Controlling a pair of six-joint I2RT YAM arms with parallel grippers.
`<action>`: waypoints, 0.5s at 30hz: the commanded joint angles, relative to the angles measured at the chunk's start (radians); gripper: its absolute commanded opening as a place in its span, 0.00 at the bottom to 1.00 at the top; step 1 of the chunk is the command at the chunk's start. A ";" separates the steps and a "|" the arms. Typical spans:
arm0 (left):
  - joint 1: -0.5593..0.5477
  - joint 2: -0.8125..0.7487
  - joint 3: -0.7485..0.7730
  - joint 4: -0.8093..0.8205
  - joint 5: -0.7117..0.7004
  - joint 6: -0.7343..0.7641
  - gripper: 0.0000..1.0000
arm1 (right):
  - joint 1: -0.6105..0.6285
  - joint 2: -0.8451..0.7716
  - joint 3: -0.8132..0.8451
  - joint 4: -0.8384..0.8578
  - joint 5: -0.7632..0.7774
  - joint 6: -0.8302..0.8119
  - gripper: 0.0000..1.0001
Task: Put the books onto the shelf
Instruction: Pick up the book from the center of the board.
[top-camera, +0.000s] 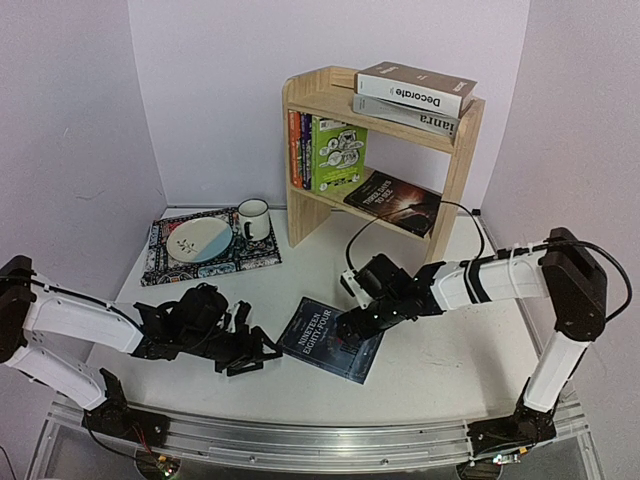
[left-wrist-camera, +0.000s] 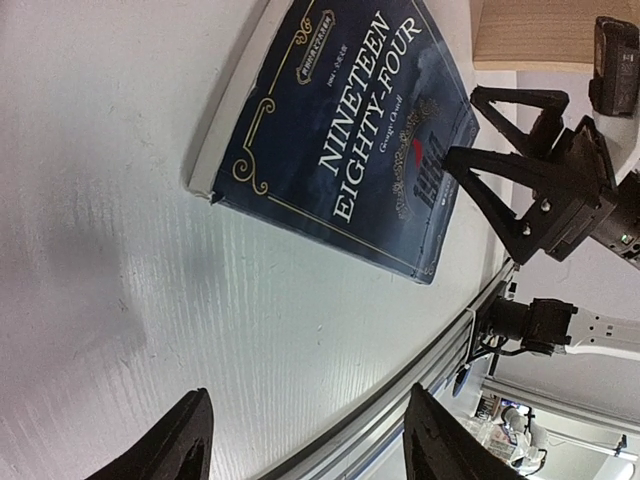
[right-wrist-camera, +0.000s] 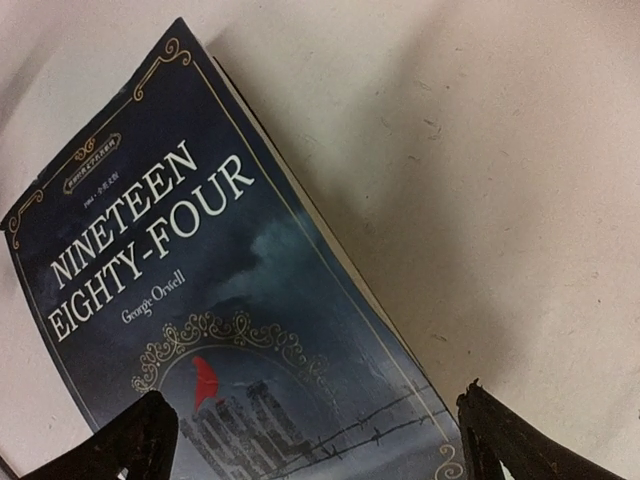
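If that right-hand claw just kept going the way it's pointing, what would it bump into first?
Most likely the cover of the Nineteen Eighty-Four book: the right gripper points down at it, jaws open above its lower end. How much gap is left is unclear.

This is looking like a robotics lab test cell, not a home: left arm (top-camera: 70, 325) and right arm (top-camera: 500, 280) sitting bolted to an aluminium rail (top-camera: 320, 437) edging a white table (top-camera: 440, 350), plain pale walls (top-camera: 200, 90) boxing it in, pine shelf (top-camera: 460, 175) and mug (top-camera: 253, 218) standing in as staged household props.
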 joint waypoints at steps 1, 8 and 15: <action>-0.004 -0.031 -0.012 0.033 -0.018 -0.018 0.67 | -0.020 0.054 0.043 -0.004 -0.057 -0.022 0.98; -0.004 -0.026 -0.019 0.041 -0.015 -0.028 0.67 | -0.029 0.084 0.014 0.021 -0.146 0.024 0.92; -0.006 -0.005 -0.010 0.054 -0.007 -0.029 0.68 | -0.027 0.053 -0.079 0.088 -0.240 0.107 0.80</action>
